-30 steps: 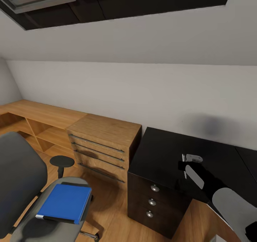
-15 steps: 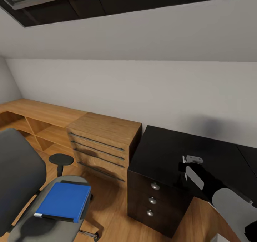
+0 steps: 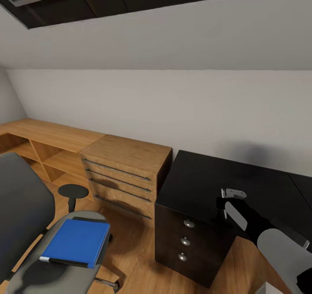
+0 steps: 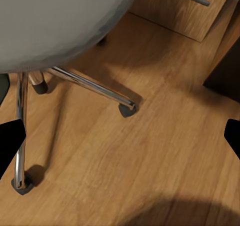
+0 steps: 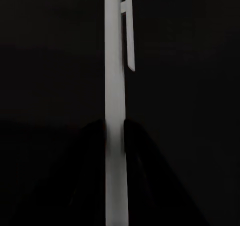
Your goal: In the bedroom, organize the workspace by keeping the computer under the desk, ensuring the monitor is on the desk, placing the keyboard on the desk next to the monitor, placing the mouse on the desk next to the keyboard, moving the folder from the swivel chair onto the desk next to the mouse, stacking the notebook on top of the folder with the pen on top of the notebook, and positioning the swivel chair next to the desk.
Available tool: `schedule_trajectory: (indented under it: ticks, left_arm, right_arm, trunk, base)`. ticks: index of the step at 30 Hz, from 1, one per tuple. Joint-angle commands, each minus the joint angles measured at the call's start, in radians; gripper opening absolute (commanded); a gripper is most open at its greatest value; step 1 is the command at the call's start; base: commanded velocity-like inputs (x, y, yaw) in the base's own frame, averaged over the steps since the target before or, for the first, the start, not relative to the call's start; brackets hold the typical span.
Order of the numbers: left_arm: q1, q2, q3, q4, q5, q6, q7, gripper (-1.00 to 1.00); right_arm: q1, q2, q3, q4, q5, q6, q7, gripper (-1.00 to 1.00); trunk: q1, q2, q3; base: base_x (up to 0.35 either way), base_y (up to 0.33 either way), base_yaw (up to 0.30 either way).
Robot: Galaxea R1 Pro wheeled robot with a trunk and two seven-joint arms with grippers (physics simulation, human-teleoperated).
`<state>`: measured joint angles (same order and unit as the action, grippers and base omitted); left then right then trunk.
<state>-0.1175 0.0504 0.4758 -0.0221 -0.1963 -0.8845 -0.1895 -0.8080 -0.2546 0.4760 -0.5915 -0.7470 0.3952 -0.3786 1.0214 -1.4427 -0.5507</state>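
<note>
The bright blue folder [image 3: 76, 242] lies flat on the seat of the grey swivel chair [image 3: 21, 211] at the lower left. The black desk [image 3: 203, 181] stands to the right, its three knobbed drawers [image 3: 185, 241] facing me. My right gripper [image 3: 224, 204] hovers just over the desk top, shut on a thin white pen [image 3: 223, 198]. In the right wrist view the pen [image 5: 114, 86] runs straight between the dark fingers, against the black desk. My left gripper [image 4: 120, 141] hangs open above the wooden floor beside the chair's chrome base [image 4: 90, 86].
A light wooden drawer cabinet [image 3: 125, 172] with bar handles stands between chair and desk. A low wooden shelf unit [image 3: 47, 142] runs along the left wall. A sloped ceiling with a skylight hangs overhead. Open wooden floor [image 3: 134, 246] lies in front of the cabinet.
The whole picture has shifted slightly, so the camera has moved. The right gripper keeps the pen at the same spot over the desk, and the folder still rests on the chair.
</note>
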Motion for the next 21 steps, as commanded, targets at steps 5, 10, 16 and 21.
schedule_trajectory:
  ticks: [5, 10, 16, 21]
  left_arm:
    - [-0.001, 0.0, 0.009, 0.001, -0.009, -0.002, -0.004, 1.0]
    - [-0.001, 0.0, 0.009, 0.001, -0.009, -0.002, -0.004, 1.0]
    - [-0.001, 0.0, 0.009, 0.001, -0.009, -0.002, -0.004, 1.0]
    - [-0.001, 0.0, 0.01, 0.001, -0.009, -0.002, -0.004, 1.0]
  right_arm:
    - [-0.001, -0.002, 0.01, -0.002, -0.009, 0.002, -0.009, -1.0]
    - [-0.001, -0.002, 0.01, -0.002, -0.009, 0.002, -0.009, -1.0]
    - [0.0, -0.002, 0.01, -0.002, -0.009, 0.002, -0.009, -1.0]
    - [-0.001, -0.002, 0.01, -0.002, -0.009, 0.002, -0.01, 1.0]
  trunk:
    - [0.015, -0.029, -0.014]
    - [0.015, -0.029, -0.014]
    - [0.015, -0.029, -0.014]
    - [0.015, -0.029, -0.014]
  base:
    - [0.0, 0.0, 0.0]
    - [0.0, 0.0, 0.0]
    - [0.0, 0.0, 0.0]
    - [0.0, 0.0, 0.0]
